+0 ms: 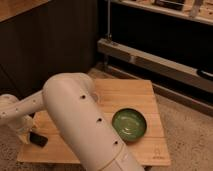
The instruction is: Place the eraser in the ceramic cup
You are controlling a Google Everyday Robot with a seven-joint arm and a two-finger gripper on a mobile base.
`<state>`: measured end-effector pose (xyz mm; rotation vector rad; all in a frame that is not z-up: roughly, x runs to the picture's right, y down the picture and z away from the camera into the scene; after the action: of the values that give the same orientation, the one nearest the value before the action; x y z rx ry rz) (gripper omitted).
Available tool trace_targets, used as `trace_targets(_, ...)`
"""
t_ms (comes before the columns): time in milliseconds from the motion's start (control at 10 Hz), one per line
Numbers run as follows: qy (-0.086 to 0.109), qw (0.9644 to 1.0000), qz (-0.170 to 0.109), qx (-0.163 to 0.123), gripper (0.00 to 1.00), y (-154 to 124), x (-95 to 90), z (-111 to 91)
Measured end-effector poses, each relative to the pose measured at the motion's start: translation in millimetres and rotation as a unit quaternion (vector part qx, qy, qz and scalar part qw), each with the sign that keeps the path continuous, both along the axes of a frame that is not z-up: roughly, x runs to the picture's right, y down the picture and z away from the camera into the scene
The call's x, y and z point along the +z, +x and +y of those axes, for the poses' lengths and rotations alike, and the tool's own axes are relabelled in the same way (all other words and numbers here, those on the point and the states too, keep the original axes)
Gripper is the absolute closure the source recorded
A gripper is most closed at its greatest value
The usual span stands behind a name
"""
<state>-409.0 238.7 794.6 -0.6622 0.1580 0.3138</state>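
eraser not identified with certainty: a small dark block [38, 139] sits at the near left corner of the wooden surface [150, 95], and it may be the eraser or a part of the claw. claw [30, 131] lies at the far left of the view, low over that same corner, at the end of the white arm [82, 125], which sweeps up from the bottom edge and bends back to the left. whether the claw is released, clenched or grasping the block cannot be told. cup not visible; the thick arm covers the middle of the surface and may hide it. green bowl [129, 123] stands in the open on the right half of the surface, well apart from the claw and not the target. governing relation, as a judgement: the dark block is touching or just beside the claw on its right, its long axis running slantwise from upper left to lower right, while any cup must lie to the right of the claw, so the carry would run rightward across the surface, short of the bowl.
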Motion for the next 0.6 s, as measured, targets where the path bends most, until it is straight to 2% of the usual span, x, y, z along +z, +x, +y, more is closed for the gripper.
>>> trace_targets(200, 0.005, 1.0, 0.0, -0.003, 1.0, 1, -1.0, -2)
trace_targets(300, 0.016, 0.9999, -0.001, -0.004, 1.0, 0, -3.9, -11)
trace_targets(600, 0.041, 0.9989, -0.017, -0.018, 1.0, -28, -45.8, -44)
